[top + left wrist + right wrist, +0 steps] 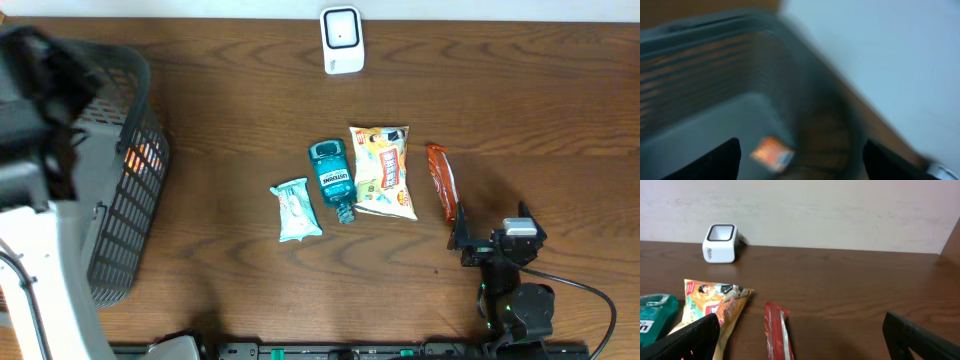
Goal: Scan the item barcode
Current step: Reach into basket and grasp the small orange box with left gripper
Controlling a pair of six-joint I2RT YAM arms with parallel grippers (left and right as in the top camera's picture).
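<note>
Orange packet (771,153) lies inside the basket (135,190), left of the scanner (341,40). Left gripper (802,162) hangs above it, spread wide, holding nothing. Right gripper (802,340), fully spread and empty, faces the red bar (441,180) right of the scanner: grasp its edge, barcode kept exposed.

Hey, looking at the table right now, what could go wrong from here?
The red bar lies flat and thin, so the open right gripper might slip off it or push it into the snack bag beside it. The mouthwash bottle lies close against that bag; lifting one could drag the other. The left gripper hangs open over the basket and could catch its wall when it moves off.
</note>
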